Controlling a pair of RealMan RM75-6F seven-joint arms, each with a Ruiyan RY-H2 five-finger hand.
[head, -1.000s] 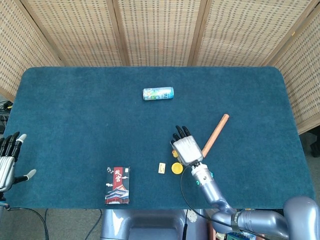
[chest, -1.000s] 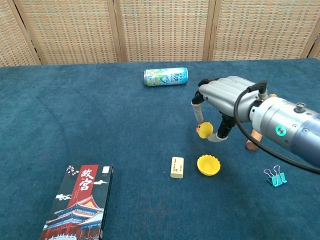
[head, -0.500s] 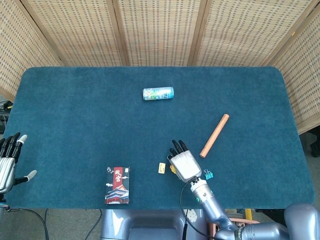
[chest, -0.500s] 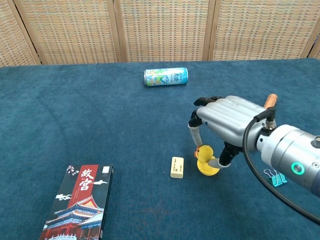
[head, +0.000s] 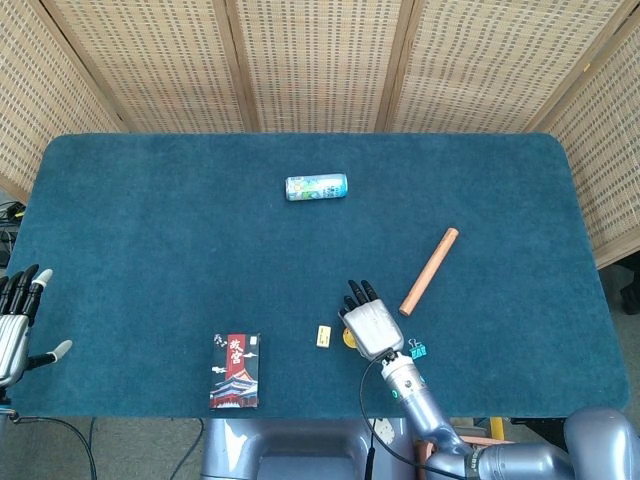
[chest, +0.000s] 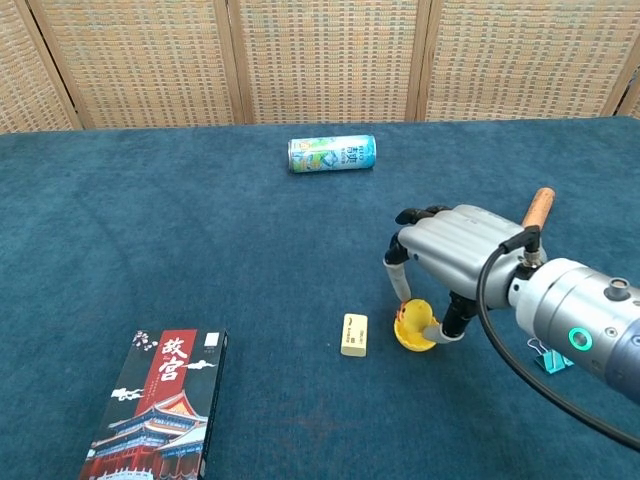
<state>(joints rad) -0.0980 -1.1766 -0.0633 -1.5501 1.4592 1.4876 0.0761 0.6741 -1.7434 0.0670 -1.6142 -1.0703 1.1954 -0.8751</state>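
Blue table (head: 150, 220) bears can (head: 316, 187), book (head: 236, 371), stick (head: 429, 270).

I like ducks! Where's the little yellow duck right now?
In the chest view, the yellow duck is pinched by the right hand, right above the yellow cup, beside the eraser.

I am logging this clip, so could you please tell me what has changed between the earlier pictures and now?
The right hand came toward the near edge, carrying the small yellow duck down to the yellow cup; the duck now sits at the cup's rim, still between the fingers. The left hand, can, eraser, book, wooden stick and binder clip stayed put.
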